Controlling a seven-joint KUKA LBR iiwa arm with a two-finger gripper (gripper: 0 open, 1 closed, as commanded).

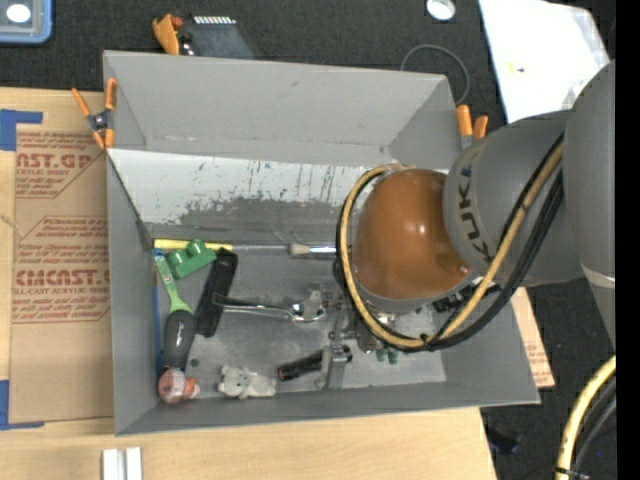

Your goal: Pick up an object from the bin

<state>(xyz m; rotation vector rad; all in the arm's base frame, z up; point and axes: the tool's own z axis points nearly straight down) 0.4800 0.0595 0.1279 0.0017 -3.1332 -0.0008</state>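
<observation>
- One grey metal bin (140, 218) with sloped, scuffed sheet walls and a flat, scratched floor holds a loose scatter of small things.
- One arm comes in from the right. Its wrist carries a smooth, glossy orange-brown dome (400, 233) ringed by yellow and black cables (350, 298).
- Below the dome, the metal gripper (338, 356) stands low over the floor, right of the middle and toward the lower wall. The dome and cables hide much of it, so I cannot tell whether it is released or clenched.
- Nearest to it is a small black oblong piece (300, 369), flat on the floor. Its right end is just beside the gripper's left side, and I cannot tell whether the two touch.
- A shiny metal wrench (270, 310) lies just above that piece, with its thin handle pointing left and its head near the gripper.
- A white crumpled lump (245, 381) sits left of the black piece, close to the lower wall.
- Well apart, along the left side, lie a green moulded plastic piece (190, 260), a matte black bar-shaped handle (213, 293), a dark grey oval body (178, 338) and a pinkish round knob (178, 386).
- A flat yellow strip (190, 246) and a thin rod with a pale tip (300, 250) lie along the foot of the far wall.
</observation>
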